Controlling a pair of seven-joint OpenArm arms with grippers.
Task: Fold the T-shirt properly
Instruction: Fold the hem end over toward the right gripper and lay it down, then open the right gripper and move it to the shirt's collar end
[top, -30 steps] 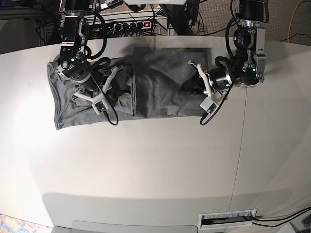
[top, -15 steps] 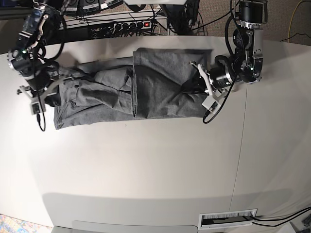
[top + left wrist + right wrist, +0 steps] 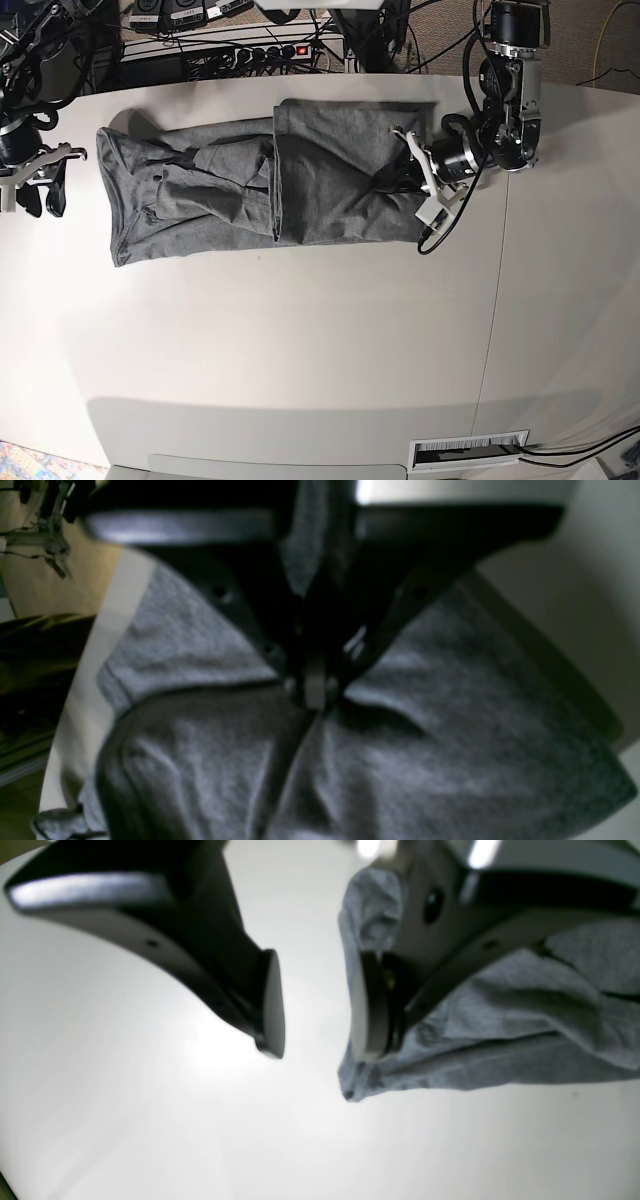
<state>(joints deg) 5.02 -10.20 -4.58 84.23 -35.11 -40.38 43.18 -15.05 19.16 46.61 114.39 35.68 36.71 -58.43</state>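
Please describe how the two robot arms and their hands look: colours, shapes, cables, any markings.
Both arms are black with silver-grey metal sections and loose black cables. The left arm carries a white bracket beside its hand. The right hand has two curved dark fingers with flat pale pads and small round holes. No markings are legible.

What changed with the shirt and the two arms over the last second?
The right gripper let go of the T-shirt and swung off it to the table's edge, jaws now open. The shirt's freed end spread out flatter. The left gripper stayed shut on the shirt's other end.
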